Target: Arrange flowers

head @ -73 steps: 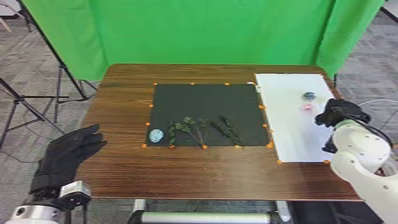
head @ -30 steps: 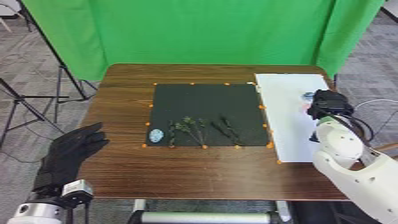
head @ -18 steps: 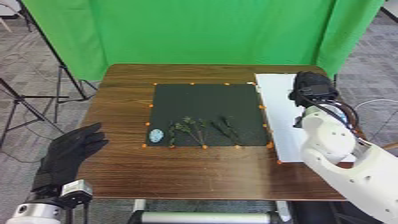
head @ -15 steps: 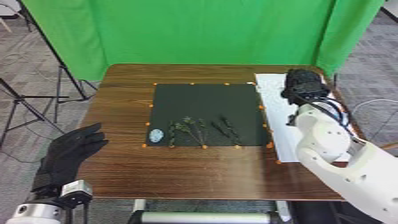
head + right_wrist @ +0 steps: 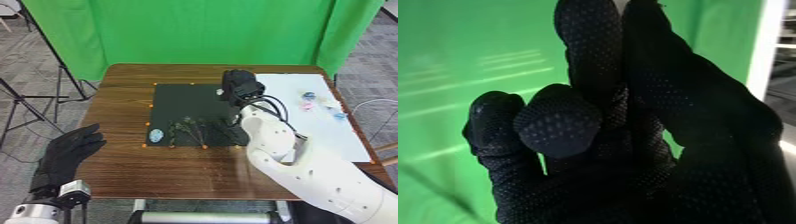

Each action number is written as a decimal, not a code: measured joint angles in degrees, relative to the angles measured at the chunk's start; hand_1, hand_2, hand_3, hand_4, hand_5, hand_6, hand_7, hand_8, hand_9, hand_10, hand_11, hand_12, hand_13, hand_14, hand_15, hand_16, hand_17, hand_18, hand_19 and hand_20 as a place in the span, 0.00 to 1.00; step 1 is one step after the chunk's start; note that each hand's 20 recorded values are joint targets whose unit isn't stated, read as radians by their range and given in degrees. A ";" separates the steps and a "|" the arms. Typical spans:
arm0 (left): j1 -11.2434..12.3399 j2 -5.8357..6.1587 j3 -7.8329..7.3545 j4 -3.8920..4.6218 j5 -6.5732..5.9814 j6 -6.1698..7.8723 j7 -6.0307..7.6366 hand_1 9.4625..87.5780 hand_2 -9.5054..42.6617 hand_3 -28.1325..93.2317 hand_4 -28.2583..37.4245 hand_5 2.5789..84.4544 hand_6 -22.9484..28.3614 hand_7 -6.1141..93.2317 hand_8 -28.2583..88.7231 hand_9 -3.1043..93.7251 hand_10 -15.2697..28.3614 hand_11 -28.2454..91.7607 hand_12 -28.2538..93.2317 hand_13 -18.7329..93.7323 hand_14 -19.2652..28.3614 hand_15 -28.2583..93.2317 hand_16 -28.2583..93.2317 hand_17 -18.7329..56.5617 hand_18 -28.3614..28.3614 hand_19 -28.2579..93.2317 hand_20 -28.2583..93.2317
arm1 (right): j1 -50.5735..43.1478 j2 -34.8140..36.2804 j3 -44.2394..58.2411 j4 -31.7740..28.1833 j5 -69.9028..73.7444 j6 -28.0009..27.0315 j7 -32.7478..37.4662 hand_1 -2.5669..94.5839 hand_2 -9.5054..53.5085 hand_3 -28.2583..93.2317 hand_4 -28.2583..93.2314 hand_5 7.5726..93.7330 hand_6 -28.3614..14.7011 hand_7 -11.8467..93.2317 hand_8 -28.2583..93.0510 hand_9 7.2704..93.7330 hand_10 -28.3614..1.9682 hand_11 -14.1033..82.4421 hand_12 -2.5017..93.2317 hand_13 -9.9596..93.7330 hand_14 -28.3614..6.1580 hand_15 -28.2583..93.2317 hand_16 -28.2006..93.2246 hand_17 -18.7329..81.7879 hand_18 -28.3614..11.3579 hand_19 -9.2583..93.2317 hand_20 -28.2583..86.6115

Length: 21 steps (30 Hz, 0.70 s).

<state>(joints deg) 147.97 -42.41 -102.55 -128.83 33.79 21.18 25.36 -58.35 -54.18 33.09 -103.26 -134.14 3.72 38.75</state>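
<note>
Resting at the table's (image 5: 124,170) left edge, the left hand (image 5: 67,155) is empty, its fingers loosely straight and close together; it can stay out of the way. On the black mat (image 5: 185,102), a light blue flower (image 5: 155,135) lies in the near left corner, with green sprigs (image 5: 189,131) beside it along the near edge. Farther right, over the mat's far part, a small white flower (image 5: 219,92) shows at the right hand (image 5: 238,84), whose fingers look pinched together on it at the tips.

The step in hand seems to be setting this flower among the greenery. Best to bring it over its stem first, lower it gently until it touches, then part the fingers slowly and lift straight up, so that no petal drags. The right arm passes over the rightmost sprigs, so the wrist should stay high. On the white sheet (image 5: 315,135), a dark blue flower (image 5: 308,95), a pink one (image 5: 307,106) and paler ones (image 5: 340,115) remain to be placed.
</note>
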 measured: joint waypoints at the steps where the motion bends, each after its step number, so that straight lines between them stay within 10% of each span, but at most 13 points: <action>1: -0.05 -0.03 0.00 0.01 0.00 -0.03 -0.07 0.23 0.27 0.91 0.13 0.51 0.70 0.26 0.15 0.44 0.85 0.56 0.31 0.41 0.99 0.78 0.11 0.13 0.90 0.73 0.31 | 0.17 -1.43 -0.26 0.60 -0.02 -0.13 -0.40 0.60 0.00 0.86 0.00 0.88 0.62 0.32 0.30 0.96 0.68 0.42 0.41 0.88 0.70 0.83 0.42 0.69 0.21 1.00 0.52; 21: -7.99 0.20 1.98 1.49 1.74 -2.61 -2.64 0.23 0.27 0.91 0.13 0.51 0.70 0.26 0.15 0.44 0.85 0.56 0.31 0.41 0.99 0.78 0.11 0.13 0.90 0.73 0.31 | -2.13 -23.94 2.79 13.36 3.67 -5.86 -1.95 0.57 0.00 0.86 0.00 0.86 0.64 0.33 0.29 0.94 0.64 0.49 0.37 0.88 0.70 0.83 0.42 0.67 0.21 1.00 0.52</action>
<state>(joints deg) 139.98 -42.22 -100.57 -127.34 35.53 18.57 22.72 -60.48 -78.11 35.88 -89.90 -130.47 -2.14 36.81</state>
